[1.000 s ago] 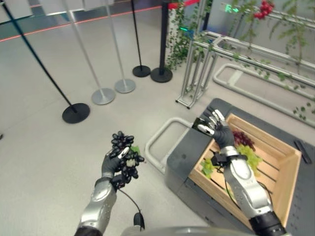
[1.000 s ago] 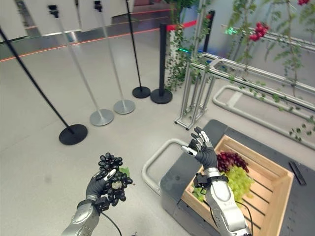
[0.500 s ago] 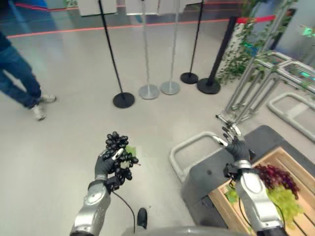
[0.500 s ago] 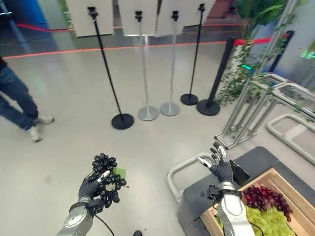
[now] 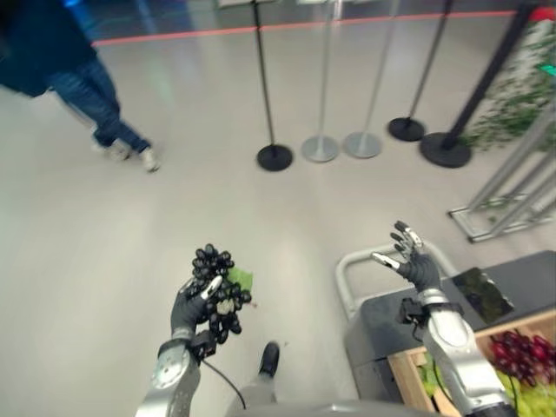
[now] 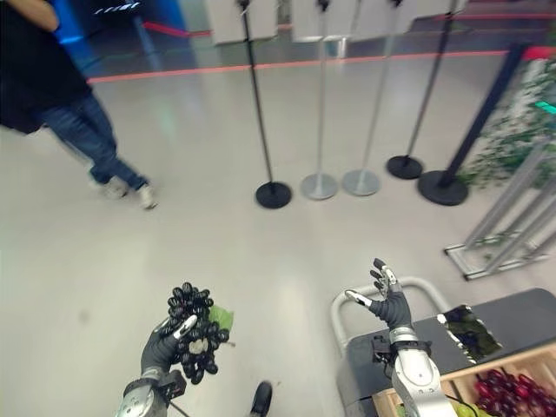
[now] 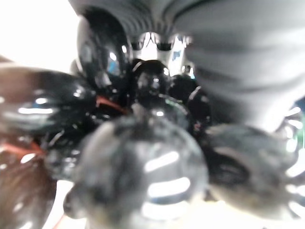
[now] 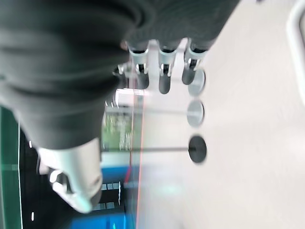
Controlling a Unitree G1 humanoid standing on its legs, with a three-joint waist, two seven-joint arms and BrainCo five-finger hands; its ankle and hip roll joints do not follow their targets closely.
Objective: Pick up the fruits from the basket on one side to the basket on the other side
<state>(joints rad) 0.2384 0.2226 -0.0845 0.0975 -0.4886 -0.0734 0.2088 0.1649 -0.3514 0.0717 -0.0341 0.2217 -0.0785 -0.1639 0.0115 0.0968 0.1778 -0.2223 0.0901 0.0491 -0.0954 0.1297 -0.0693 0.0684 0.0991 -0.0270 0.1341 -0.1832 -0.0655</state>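
Low on the robot's left, above the grey floor (image 5: 130, 252), a bunch of black grapes (image 5: 219, 293) with one green leaf (image 5: 239, 280) sits in the left robot hand (image 5: 191, 306), whose fingers are curled round it; the left wrist view shows the glossy berries (image 7: 143, 162) pressed close against the hand. The right robot hand (image 5: 410, 262) is raised on the other side, well apart from the bunch, its fingers spread and straight, holding nothing. It hangs over the pale tubular handle (image 5: 354, 262) of a dark grey cart (image 5: 382, 317). On the cart's top rests a wooden crate (image 5: 408, 373), with red grapes (image 5: 519, 354) and green grapes (image 5: 537, 401) lying in it at the lower right corner. Farther out stand several stanchions: black posts on black round feet (image 5: 274, 157) and silver posts on silver feet (image 5: 320, 148). At the right edge there is a metal frame (image 5: 508, 195) with green leaves (image 5: 512, 104) beside it. A person in blue trousers (image 5: 95, 100) stands at the far left.
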